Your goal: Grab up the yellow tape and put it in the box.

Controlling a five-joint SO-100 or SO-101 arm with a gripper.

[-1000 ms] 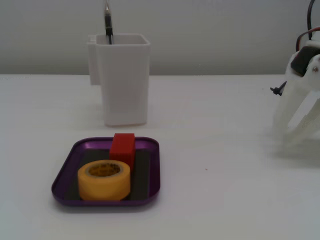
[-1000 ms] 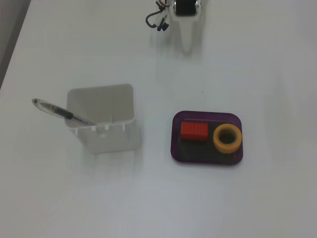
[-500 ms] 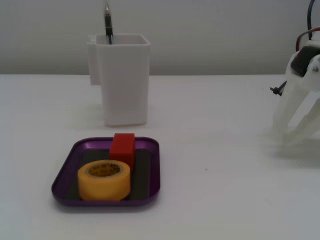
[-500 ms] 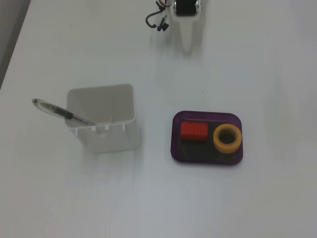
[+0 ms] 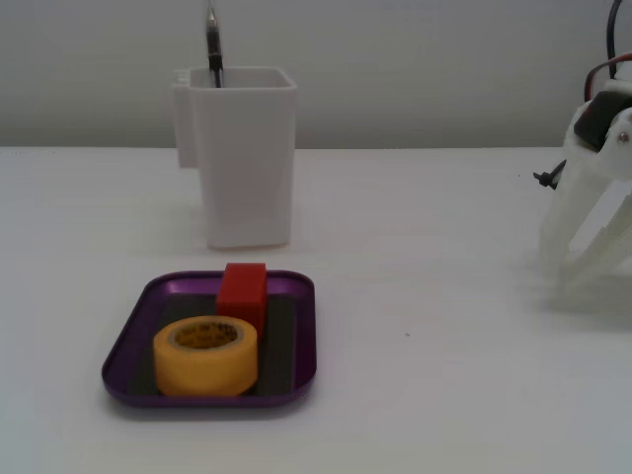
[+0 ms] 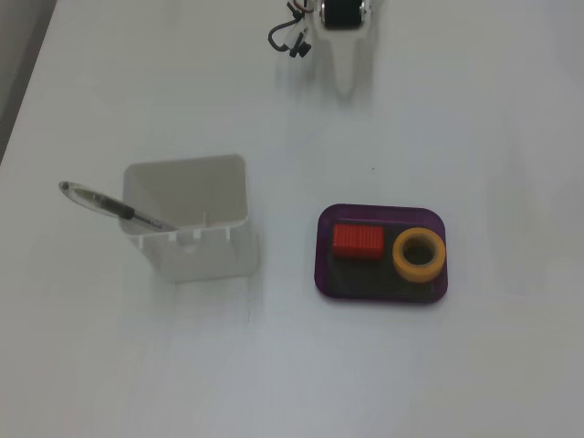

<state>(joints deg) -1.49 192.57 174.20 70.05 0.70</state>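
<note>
The white plastic two-finger gripper stands at the right edge of the low side-on fixed view, its two pale fingers closed together with nothing between them, tips down near the white table. In the top-down fixed view the same gripper shows at the upper middle of the frame, a black motor and a loop of dark cable just above it (its fingers blur into the tabletop there).

Well apart from it, at the lower left of the side-on view, lies the shallow purple tray with a rounded rim and dark grey floor. Inside it rests the yellow-orange roll of tape, flat on its side, in the near part of the tray; seen from above the roll fills the tray's right half. A small red cube sits just beside it in the same tray.

Behind the tray, at upper left, rises a tall white square container with a dark pen leaning out of it.
</note>
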